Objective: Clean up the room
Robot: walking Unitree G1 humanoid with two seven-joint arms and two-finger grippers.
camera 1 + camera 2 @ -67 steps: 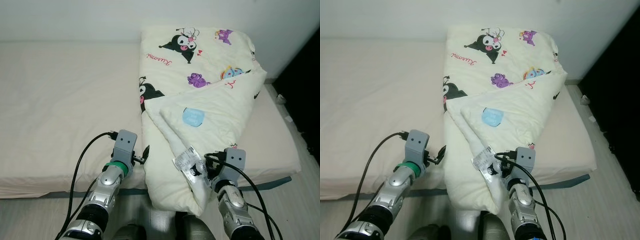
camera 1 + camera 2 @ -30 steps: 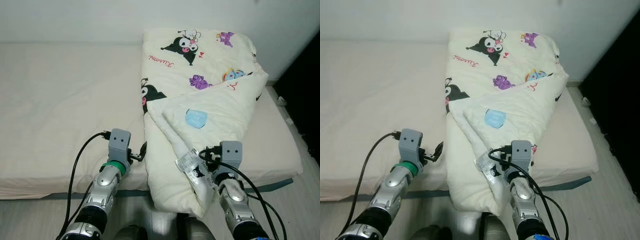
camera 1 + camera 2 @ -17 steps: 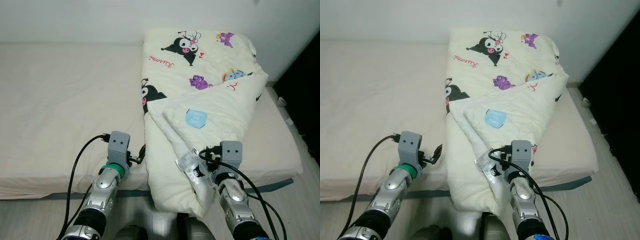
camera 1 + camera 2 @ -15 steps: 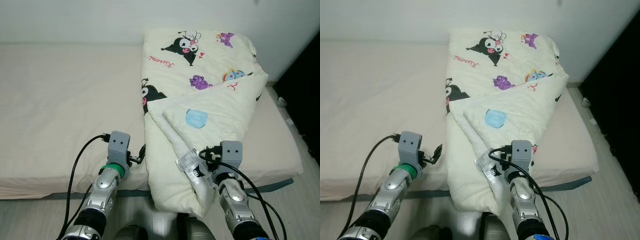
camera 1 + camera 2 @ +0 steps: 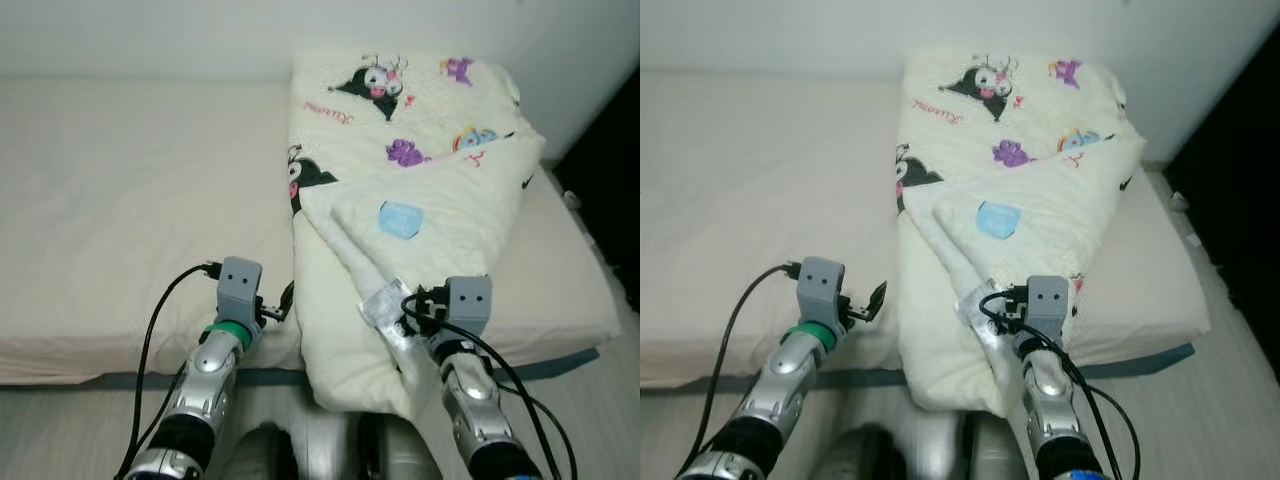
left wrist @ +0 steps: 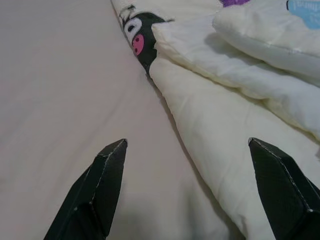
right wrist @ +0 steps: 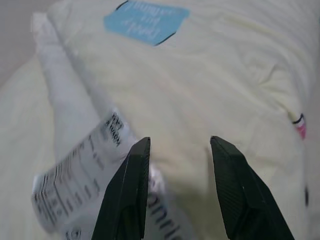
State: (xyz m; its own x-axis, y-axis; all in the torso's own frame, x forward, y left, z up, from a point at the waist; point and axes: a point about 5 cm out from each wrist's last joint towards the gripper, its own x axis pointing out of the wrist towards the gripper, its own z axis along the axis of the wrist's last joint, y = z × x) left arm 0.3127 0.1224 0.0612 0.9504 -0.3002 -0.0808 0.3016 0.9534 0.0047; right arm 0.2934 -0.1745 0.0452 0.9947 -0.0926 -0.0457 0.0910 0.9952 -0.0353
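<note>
A cream cartoon-print comforter (image 5: pixel 400 190) lies folded on the right part of the bed (image 5: pixel 130 210), its long axis running from the wall down to the bed's near edge, where one end droops over. A corner flap folds back across it, showing a blue label (image 5: pixel 400 219). The left gripper (image 6: pixel 186 190) hovers, fingers spread wide, beside the comforter's left edge. The right gripper (image 7: pixel 177 187), fingers parted, sits at the white care tag (image 7: pixel 80 175) on the comforter.

There was one mattress (image 5: pixel 120 200), one folded cartoon-print comforter (image 5: pixel 420 130) with one white care label (image 7: pixel 75 165) and one blue patch (image 5: pixel 400 218), and two cables (image 5: pixel 155 320).
</note>
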